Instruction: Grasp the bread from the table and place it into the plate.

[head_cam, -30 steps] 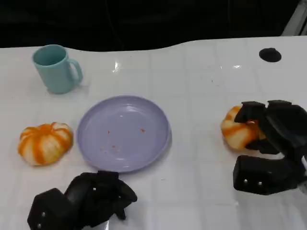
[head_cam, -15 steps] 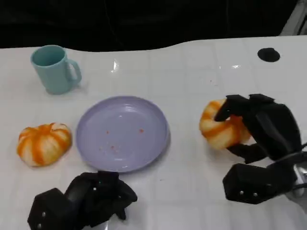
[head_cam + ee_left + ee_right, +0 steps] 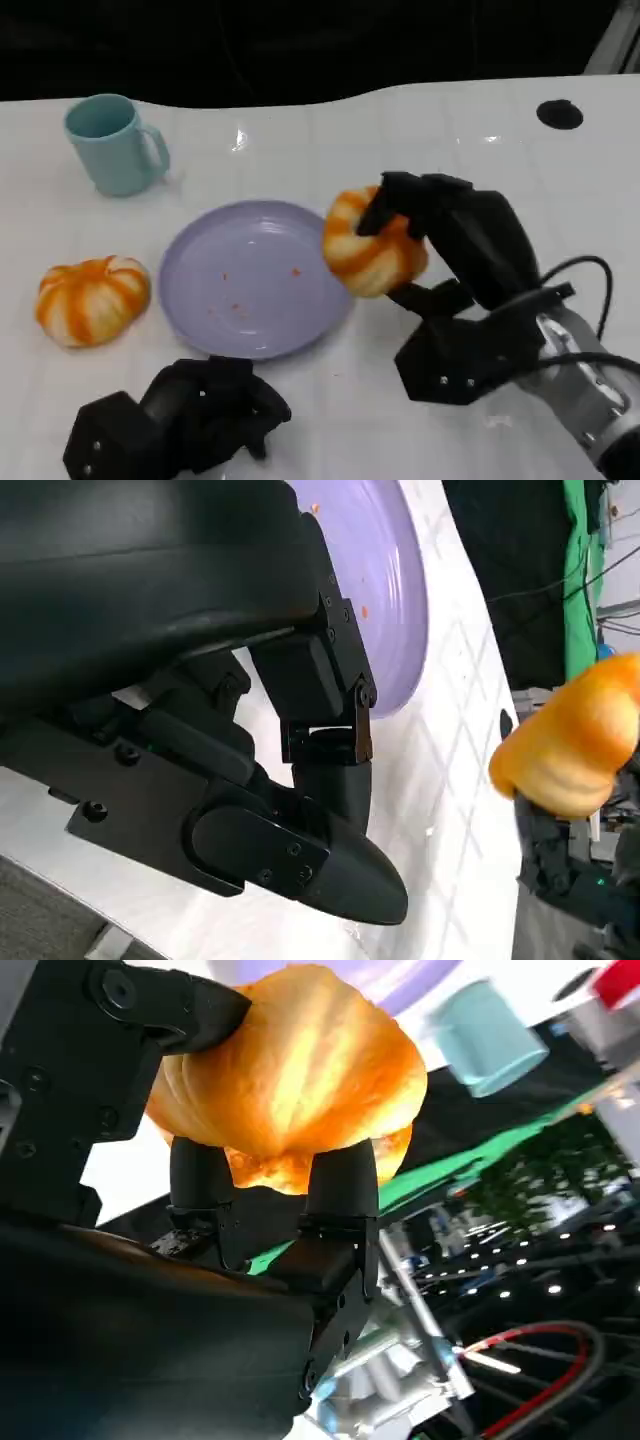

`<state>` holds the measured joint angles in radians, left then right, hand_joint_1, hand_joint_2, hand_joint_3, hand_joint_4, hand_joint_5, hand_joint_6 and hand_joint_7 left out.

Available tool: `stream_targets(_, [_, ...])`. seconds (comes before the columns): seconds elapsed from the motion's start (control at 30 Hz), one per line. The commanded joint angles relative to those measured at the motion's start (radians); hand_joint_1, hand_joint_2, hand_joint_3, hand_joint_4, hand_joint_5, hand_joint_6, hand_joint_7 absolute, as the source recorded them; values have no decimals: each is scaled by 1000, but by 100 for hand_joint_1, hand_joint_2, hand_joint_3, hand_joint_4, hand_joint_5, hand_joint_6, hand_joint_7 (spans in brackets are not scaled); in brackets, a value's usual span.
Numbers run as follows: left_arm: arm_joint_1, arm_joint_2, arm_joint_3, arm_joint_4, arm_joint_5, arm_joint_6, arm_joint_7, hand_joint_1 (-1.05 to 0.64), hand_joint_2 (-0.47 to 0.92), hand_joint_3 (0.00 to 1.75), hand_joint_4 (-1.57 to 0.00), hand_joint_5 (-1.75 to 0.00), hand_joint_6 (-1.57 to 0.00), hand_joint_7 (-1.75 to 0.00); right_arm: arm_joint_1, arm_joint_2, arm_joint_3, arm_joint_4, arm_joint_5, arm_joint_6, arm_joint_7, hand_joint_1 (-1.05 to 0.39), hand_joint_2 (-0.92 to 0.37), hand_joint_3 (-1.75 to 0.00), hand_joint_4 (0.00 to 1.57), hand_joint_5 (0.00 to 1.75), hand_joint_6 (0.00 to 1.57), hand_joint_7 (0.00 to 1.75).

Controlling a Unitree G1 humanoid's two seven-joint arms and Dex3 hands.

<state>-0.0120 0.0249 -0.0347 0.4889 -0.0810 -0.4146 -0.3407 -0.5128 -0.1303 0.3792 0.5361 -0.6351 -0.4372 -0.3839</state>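
Mug (image 3: 112, 142), teal: stood far left. Second bread (image 3: 92, 298): lay left of plate, untouched. Left hand (image 3: 185, 420): rested near the table edge, fingers curled in, apparently holding nothing. Plate (image 3: 250, 320), lilac: bore crumbs only. Bread (image 3: 370, 245): gripped aloft by right hand (image 3: 455, 250), at the plate's right rim. Grasp and lift done; lowering and release remained. No legible writing or brand seen.

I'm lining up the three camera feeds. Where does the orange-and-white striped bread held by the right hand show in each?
Head view: the orange-and-white striped bread sits mid-frame, gripped by the right hand at the plate's right rim.
Left wrist view: bread at the right edge.
Right wrist view: bread top centre, between black fingers.
Shared landmark: the round lilac plate.
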Motion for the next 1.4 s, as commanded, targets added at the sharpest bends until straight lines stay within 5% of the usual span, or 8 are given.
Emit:
stream_targets(0.03, [4, 13, 1, 8, 5, -2, 0, -98, 90, 0, -101, -142, -124, -73, -49, 35, 1, 42, 31, -6, 41, 1, -19, -152, 99, 175, 81, 164])
stream_targets(0.57, [9, 8, -9, 9, 9, -6, 2, -99, 90, 0, -100, -144, -125, -71, -251, 207, 71, 452, 21, -77, -5, -8, -32, -133, 96, 175, 76, 160])
stream_targets(0.7, [9, 7, -10, 11, 10, -6, 0, -99, 90, 0, -101, -145, -125, -71, -262, 225, 68, 501, 35, -100, 15, -9, -31, -129, 89, 173, 83, 130])
stream_targets(0.87, [9, 5, -11, 10, 6, -3, -2, -100, 90, 0, -100, -144, -125, -71, -257, 228, 71, 514, 57, -92, 83, -15, -52, -75, 63, 126, 76, 35])
stream_targets(0.93, [10, 5, -11, 5, 1, 3, -5, -100, 90, 0, -101, -143, -125, -70, -258, 215, 84, 504, 49, -84, 129, -24, -59, -62, 26, 74, 58, 12])
stream_targets(1.03, [10, 7, -13, 2, 6, 5, -2, -100, 90, 0, -101, -142, -126, -69, -259, 194, 109, 482, 21, -56, 178, -36, -82, -24, 7, 40, 43, 2])
stream_targets(1.1, [10, 8, -13, 4, 7, 1, -2, -100, 90, 0, -101, -142, -127, -69, -251, 184, 116, 453, 19, -31, 217, -44, -89, -14, 2, 29, 33, 1])
stream_targets(1.4, [8, 9, -14, 7, 11, 2, 2, -101, 90, 0, -100, -143, -125, -70, -163, 121, 100, 245, 64, 39, 381, -61, -92, -18, 1, 10, 19, 0])
